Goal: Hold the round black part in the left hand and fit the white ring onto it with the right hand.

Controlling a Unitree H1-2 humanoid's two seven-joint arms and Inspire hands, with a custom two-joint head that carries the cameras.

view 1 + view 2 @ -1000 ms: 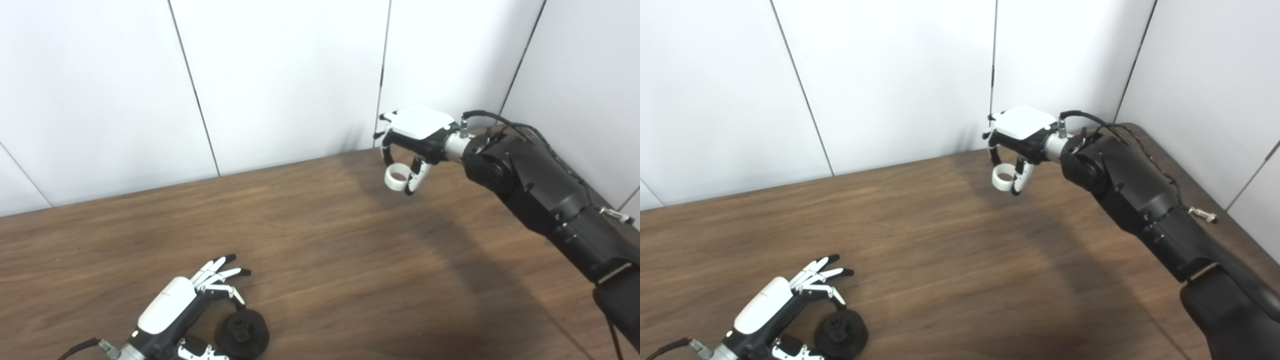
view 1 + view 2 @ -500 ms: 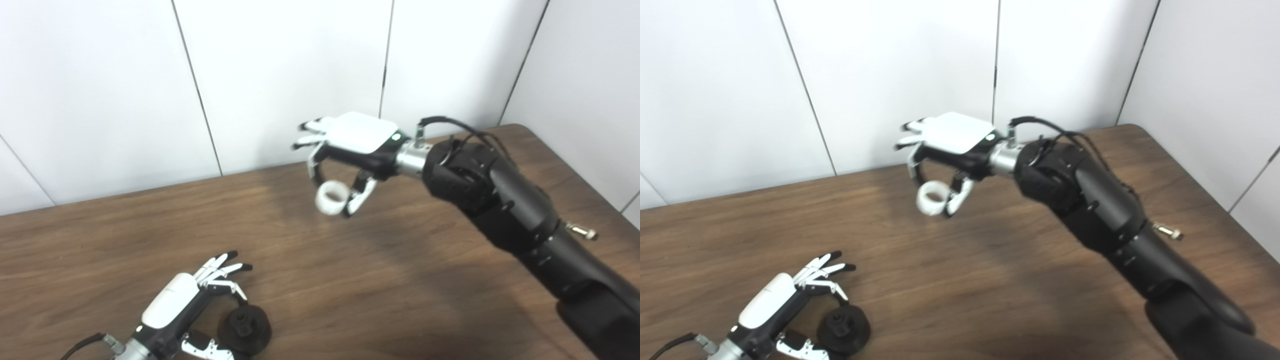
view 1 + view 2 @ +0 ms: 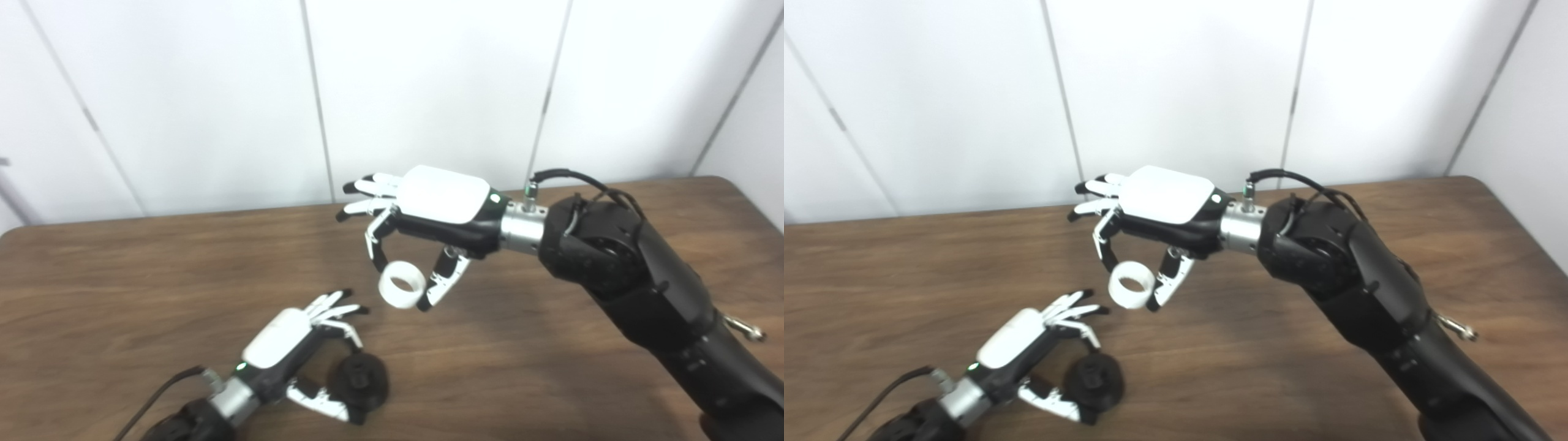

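The round black part (image 3: 365,380) rests on the wooden table (image 3: 122,275) near the front edge. My left hand (image 3: 282,334) is closed on it, with a curled finger on its far side and the thumb on its near side; the other fingers are spread. My right hand (image 3: 438,208) hangs above the table, shut on the white ring (image 3: 402,284), which is pinched between a finger and the thumb with its hole facing up. The ring is in the air, a little above and behind the black part (image 3: 1097,380).
White wall panels (image 3: 429,92) stand right behind the table's back edge. The table's far right corner (image 3: 729,180) is in view. My black right forearm (image 3: 649,294) crosses the right side of the table.
The camera has swung left. My right hand has carried the white ring left, from the far right back corner to just above my left hand. The left hand has stayed at the black part.
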